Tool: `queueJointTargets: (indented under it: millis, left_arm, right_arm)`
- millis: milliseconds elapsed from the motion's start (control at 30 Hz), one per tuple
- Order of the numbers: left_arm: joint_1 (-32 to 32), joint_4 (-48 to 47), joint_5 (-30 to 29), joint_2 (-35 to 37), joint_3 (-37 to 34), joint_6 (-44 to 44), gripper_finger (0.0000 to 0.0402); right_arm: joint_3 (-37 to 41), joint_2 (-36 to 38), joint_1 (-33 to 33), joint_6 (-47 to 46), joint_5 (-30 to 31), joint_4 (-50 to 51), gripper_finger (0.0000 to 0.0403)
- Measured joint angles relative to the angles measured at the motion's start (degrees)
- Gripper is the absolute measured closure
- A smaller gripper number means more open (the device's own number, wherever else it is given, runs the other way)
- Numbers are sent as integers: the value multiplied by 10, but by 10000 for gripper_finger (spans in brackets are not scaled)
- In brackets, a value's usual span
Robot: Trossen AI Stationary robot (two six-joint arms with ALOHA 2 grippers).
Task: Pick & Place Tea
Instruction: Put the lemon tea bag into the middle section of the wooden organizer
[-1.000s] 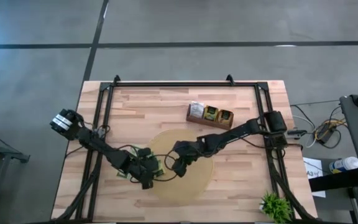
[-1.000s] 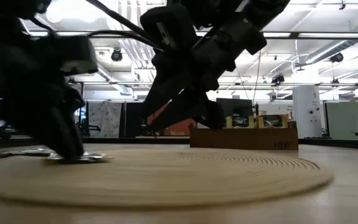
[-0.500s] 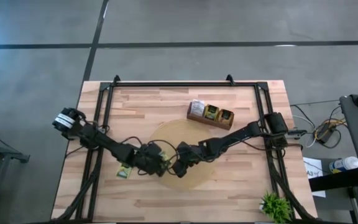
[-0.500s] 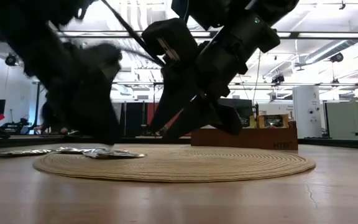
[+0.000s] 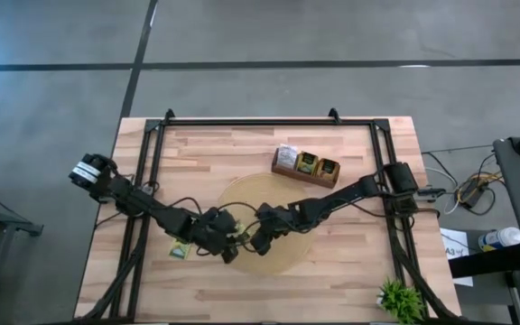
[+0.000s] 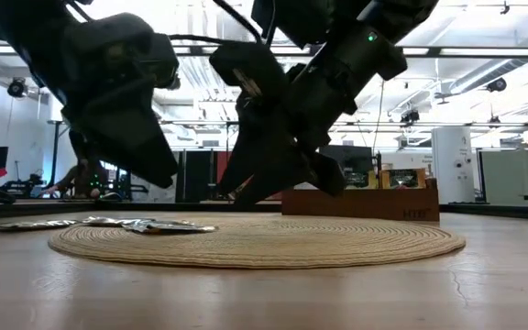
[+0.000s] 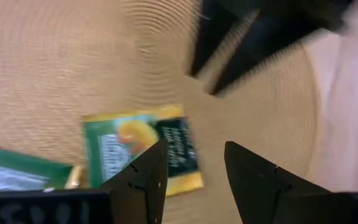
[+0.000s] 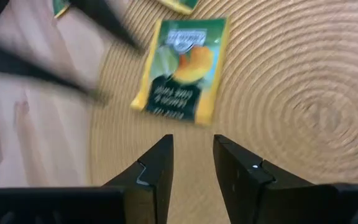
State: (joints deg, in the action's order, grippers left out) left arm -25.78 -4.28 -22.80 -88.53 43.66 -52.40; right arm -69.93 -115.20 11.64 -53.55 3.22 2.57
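A green and yellow tea sachet (image 8: 180, 70) with an orange fruit print lies on the tan, ring-woven mat (image 8: 303, 93). The worktop (image 5: 242, 153) around the mat is pale wood.

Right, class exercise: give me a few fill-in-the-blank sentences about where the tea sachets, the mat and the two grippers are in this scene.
1. The green and yellow tea sachet in front of the right gripper lies flat on the round woven ____.
2. Both grippers, left gripper included, have their fingers ____, with nothing between them.
3. The wooden box holding more sachets sits on the table on the ____ arm's side.

Missing words: mat; open; right
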Motion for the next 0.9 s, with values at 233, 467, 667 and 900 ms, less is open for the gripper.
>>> queueJointTargets:
  millis: [233, 467, 667, 900]
  left_arm:
    - [-4, 41, 25, -44, -17, -15, 248]
    - [-6, 48, 25, -66, -22, -33, 248]
    - [-6, 49, 27, -66, -27, -27, 248]
    - [-7, 48, 4, -67, -28, -3, 248]
  right_arm:
    - [0, 0, -28, 31, -14, -4, 291]
    - [0, 0, -51, 66, -51, -12, 291]
    - [0, 0, -71, 73, -75, -20, 291]
    - [0, -1, -87, 76, -125, -36, 291]
